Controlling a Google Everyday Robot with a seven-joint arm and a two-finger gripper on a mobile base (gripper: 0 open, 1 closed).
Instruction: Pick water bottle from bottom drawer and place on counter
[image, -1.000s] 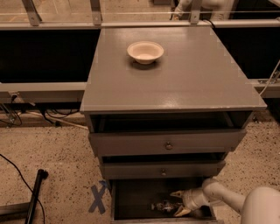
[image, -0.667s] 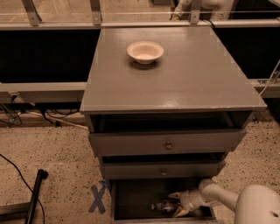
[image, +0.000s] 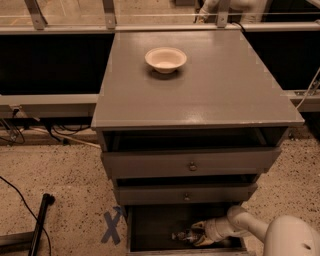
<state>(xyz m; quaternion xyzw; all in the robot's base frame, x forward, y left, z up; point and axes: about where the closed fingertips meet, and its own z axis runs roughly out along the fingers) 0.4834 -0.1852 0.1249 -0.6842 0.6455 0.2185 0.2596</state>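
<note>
Tool: low inside the bottom drawer, toward its 3 o'clock side, pointing to 9 o'clock; whether it is open, closed or gripping cannot be told from this view.

Key relation: water bottle lies right at the tool's tip, on its 9 o'clock side, on the drawer floor; contact cannot be confirmed; its long axis appears to run along the 9-to-3 line, roughly in line with the tool, though it is dim and partly hidden. Single arm, entering from 3 o'clock, so there is no choice of side.

Judgement: the lift must go out toward 6 o'clock first; the two knobbed drawers project above the opening at 12 o'clock and block a straight rise.

Materials and shapes:
- bottle: clear plastic, small, round in section; likely to roll and to flex if squeezed;
- tool and arm: smooth pale shell, rounded joints;
- bottom drawer: dark interior, deep, flat floor;
- upper drawers: grey, flat fronts, small round knobs;
- tabletop: broad, matte grey, rectangular, overhanging the cabinet, far off at 12 o'clock from the tool;
- bowl: pale, shallow, round, at the tabletop's far 11 o'clock part; ample bare surface nearer the front edge;
- floor: speckled, with a blue tape cross at 9 o'clock of the drawer.
</note>
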